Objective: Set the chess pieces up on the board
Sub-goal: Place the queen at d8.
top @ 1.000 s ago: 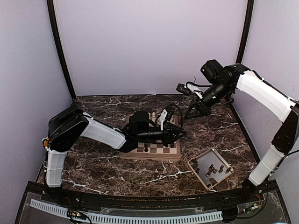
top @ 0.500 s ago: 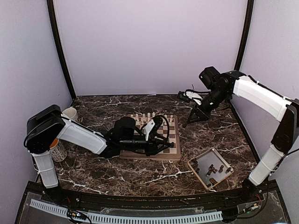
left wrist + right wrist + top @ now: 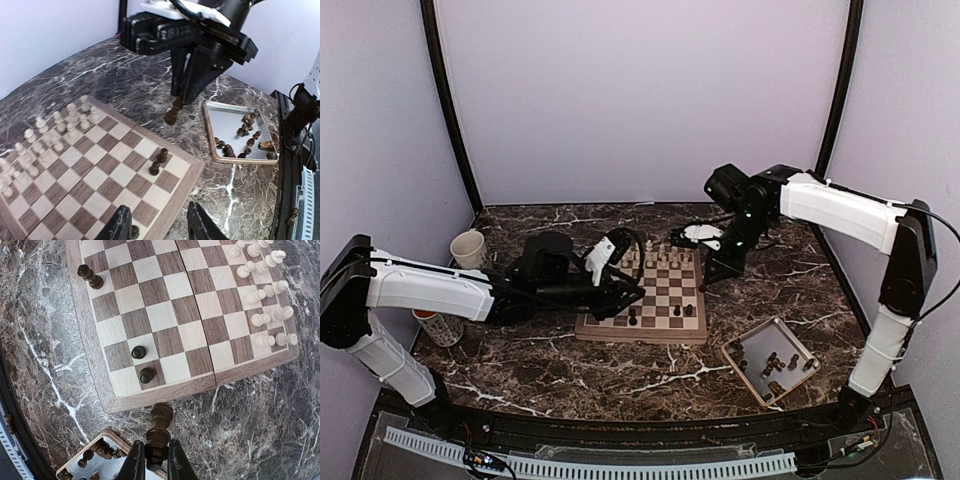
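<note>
Right gripper clamped on a dark chess piece just beside the board; left gripper slack, jaws apart, empty.

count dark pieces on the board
3 dark pieces: two side by side in the corner nearest the tray, one alone along the near edge; a fourth hangs in the right gripper.

You'll see the board is smooth wood with a soft satin sheen, its squares light and dark. The dark chessman is turned wood, polished to a slight gloss. The pale chessmen look like matt, unstained wood. The table is glossy and marble-patterned. The tray has a smooth, shiny floor. The arm shells are smooth white plastic.
</note>
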